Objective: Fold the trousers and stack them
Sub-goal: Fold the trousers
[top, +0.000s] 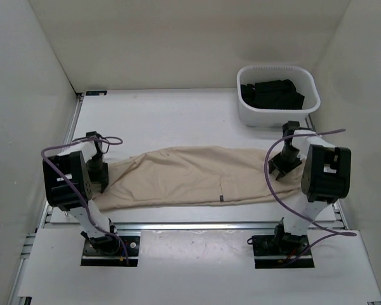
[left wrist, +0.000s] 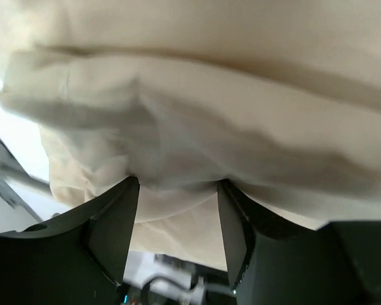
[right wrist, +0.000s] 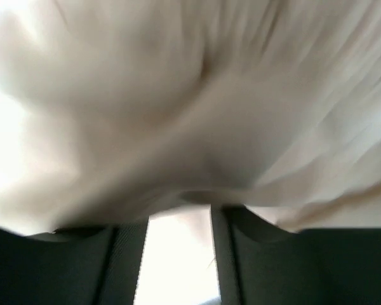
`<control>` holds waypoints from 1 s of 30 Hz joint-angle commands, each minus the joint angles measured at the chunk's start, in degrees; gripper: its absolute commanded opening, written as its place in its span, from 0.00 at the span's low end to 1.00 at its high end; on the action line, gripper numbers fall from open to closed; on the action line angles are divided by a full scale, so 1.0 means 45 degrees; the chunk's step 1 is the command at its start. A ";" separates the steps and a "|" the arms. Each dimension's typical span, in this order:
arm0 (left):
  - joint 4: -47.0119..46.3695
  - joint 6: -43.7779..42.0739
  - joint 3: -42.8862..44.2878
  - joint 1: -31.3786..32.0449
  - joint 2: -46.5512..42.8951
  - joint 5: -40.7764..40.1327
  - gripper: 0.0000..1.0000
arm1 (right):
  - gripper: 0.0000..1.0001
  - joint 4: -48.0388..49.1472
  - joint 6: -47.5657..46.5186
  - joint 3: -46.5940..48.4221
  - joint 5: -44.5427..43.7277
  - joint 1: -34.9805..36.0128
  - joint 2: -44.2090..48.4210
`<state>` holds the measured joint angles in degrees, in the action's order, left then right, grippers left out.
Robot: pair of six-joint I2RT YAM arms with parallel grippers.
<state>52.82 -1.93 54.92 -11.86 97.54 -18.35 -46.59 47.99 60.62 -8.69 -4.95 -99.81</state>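
Note:
The beige trousers (top: 190, 175) are stretched left to right across the table between my two arms, with a small dark tag (top: 221, 198) near the front edge. My left gripper (top: 101, 166) is at their left end. In the left wrist view its jaws (left wrist: 176, 184) stand partly closed with the cloth (left wrist: 209, 95) lying loose at the tips. My right gripper (top: 280, 164) is at their right end. In the right wrist view the cloth (right wrist: 178, 95) drapes over its fingertips (right wrist: 178, 210) and hides them.
A white basket (top: 308, 101) holding black garments (top: 271, 92) stands at the back right, just behind the right gripper. White walls close in the left, right and back. A metal rail (top: 190, 225) runs along the table's front edge.

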 commanded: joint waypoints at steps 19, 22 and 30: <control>-0.2578 0.0430 -0.0270 0.0623 -0.0931 0.0813 0.67 | 0.99 0.1552 -0.1425 -0.2020 -0.1140 -0.2763 0.5502; -0.2460 0.0430 -0.0153 0.0739 -0.0778 0.0933 0.67 | 0.99 0.3101 -0.0726 -0.2610 0.0070 -0.3390 0.4565; -0.2323 0.0430 -0.0386 0.0740 -0.0952 0.0544 0.68 | 0.87 0.5822 0.0018 -0.3353 0.1169 -0.3705 0.2123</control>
<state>40.80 -1.02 54.52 -9.13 94.78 -18.41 -26.52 45.10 46.83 -7.49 -21.52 -86.87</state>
